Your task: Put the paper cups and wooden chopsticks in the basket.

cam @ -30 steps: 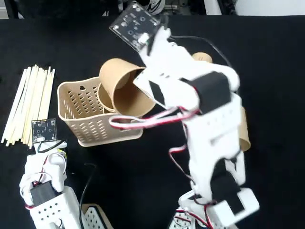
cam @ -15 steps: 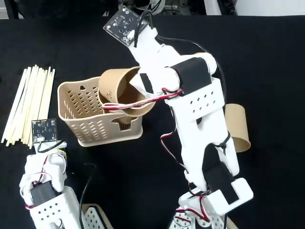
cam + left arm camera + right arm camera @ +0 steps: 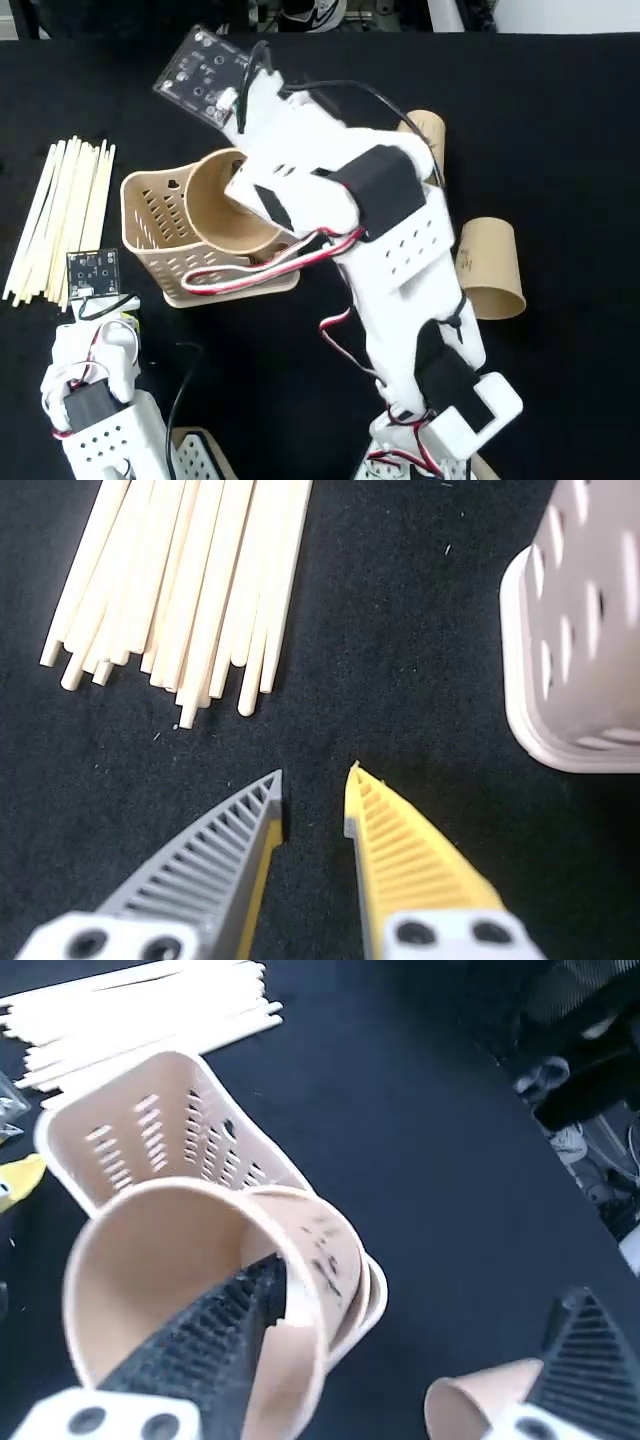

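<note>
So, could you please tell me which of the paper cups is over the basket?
The cup with a finger of the right claw inside its mouth, tilted over the basket. The side-lying cup and the far cup rest on the table.

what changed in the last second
The right arm swung left over the basket, carrying the paper cup from the basket's right end to its middle. The right end effector now stands open, one finger inside the cup. The basket, chopsticks, left end effector and two lying cups stayed put.
</note>
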Available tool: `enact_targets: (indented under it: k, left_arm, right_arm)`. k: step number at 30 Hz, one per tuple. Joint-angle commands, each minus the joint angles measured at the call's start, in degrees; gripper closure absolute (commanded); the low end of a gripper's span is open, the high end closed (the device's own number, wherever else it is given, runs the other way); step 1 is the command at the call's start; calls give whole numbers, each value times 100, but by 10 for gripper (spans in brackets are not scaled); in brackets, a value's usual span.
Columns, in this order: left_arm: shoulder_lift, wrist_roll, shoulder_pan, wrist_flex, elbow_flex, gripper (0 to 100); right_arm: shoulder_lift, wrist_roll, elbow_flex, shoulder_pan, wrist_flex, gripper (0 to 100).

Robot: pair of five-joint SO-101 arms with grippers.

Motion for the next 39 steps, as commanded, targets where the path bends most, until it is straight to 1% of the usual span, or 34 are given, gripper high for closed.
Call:
enact_targets:
  k: [1,7,14,16,20,22,23,24,26,27,29,31,35,39]
  left_arm:
    - [-18,-35,48,-70,110,887]
    - [-18,-35,48,-70,110,887]
    - [-18,-35,48,-70,110,887]
    - [-18,-35,48,-70,110,887]
    - [-18,-35,48,-70,110,887]
    - [-18,-35,40,-70,110,887]
    - [-18,-35,40,-70,110,887]
    - [-18,-35,40,-70,110,887]
    - [-18,-35,40,-70,110,887]
    - [-18,-35,40,-70,110,887]
    - [-18,-35,31,-70,110,887]
    - [-18,-35,31,-70,110,887]
    - [-18,-35,31,-70,110,887]
    - [-18,-35,22,-70,110,887]
  right_arm:
    - [-13,-18,198,62,-413,590]
    - [-22,-35,356,756,-1011,590]
    - [435,-9,1086,853,-1301,590]
    - [444,-35,866,879,-1187,590]
    - [453,-35,92,844,-396,590]
    - [453,-35,-215,835,-35,627]
    - [453,-35,-321,835,97,674]
    - [453,-35,-374,835,193,740]
    - [453,-44,-374,835,316,933]
    - [453,-44,-365,835,352,997]
    - [453,-53,-198,870,387,943]
    - [444,-53,-22,853,369,985]
    - [303,-44,224,835,246,987]
    - [-426,-229,558,835,0,987]
